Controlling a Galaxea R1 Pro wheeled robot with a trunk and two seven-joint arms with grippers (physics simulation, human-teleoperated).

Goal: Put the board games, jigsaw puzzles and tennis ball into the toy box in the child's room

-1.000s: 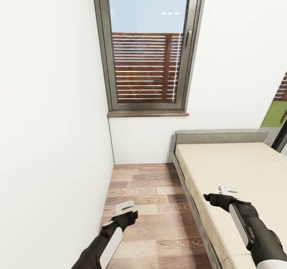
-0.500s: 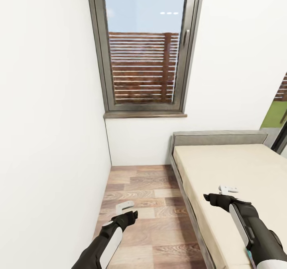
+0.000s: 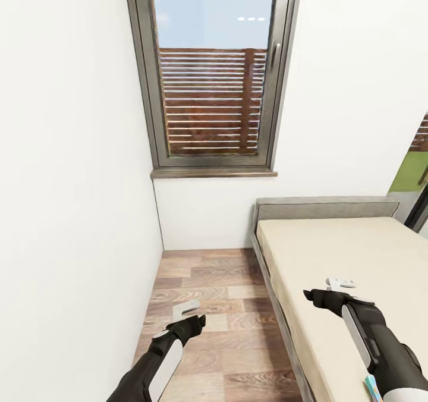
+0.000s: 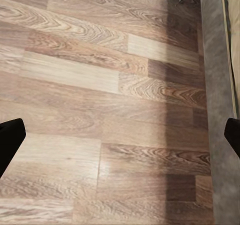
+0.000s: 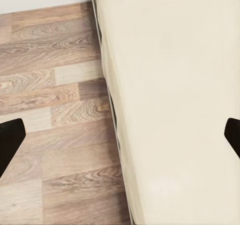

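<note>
One colourful scrap [image 3: 371,387] peeks out, half hidden, beside the right arm [image 3: 380,345].

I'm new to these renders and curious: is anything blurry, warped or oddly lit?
Head view: the window frame leans, a wide-angle look; flat, even light. Left wrist view: crisp floor grain, soft shadow beside the bed. Right wrist view: the mattress is a nearly featureless cream, bright but not glaring.

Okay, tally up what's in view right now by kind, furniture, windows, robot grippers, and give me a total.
Beds: 1, cream mattress on a grey frame
Windows: 1, grey-framed, above the wood floor
Grippers: 2, left gripper over the floor, right gripper over the bed, both open and empty
Total: 4
</note>
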